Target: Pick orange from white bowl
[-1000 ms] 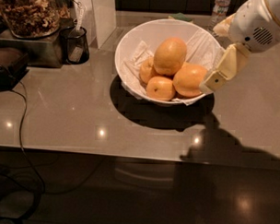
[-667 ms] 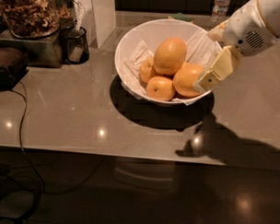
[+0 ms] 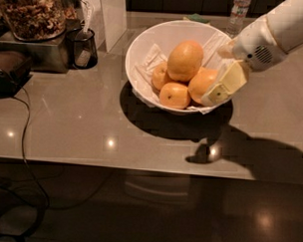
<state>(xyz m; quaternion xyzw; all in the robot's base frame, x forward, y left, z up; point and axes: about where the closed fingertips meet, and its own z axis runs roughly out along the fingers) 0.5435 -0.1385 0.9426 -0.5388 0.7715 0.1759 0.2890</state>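
The white bowl (image 3: pixel 144 53) stands on the grey counter, lined with crumpled white paper and holding several fruits. The orange (image 3: pixel 200 84) is the broad round one on the bowl's right side. A taller egg-shaped yellow-orange fruit (image 3: pixel 185 59) rests on top of the pile. Two smaller oranges (image 3: pixel 175 95) lie in front and at the left. My gripper (image 3: pixel 218 90) comes in from the upper right on a white arm. It reaches over the bowl's right rim and sits right against the orange's right side, hiding part of it.
A glass jar of granola (image 3: pixel 33 11) on a metal box stands at the back left, with a dark cup (image 3: pixel 84 48) beside it. A white post (image 3: pixel 112 17) stands to the back left of the bowl. A black cable (image 3: pixel 26 123) runs across the counter's left. A bottle (image 3: pixel 238 11) is at the back right.
My gripper has moved left and slightly down, from just outside the bowl's right rim to over the rim and against the orange. The fruits have not moved.
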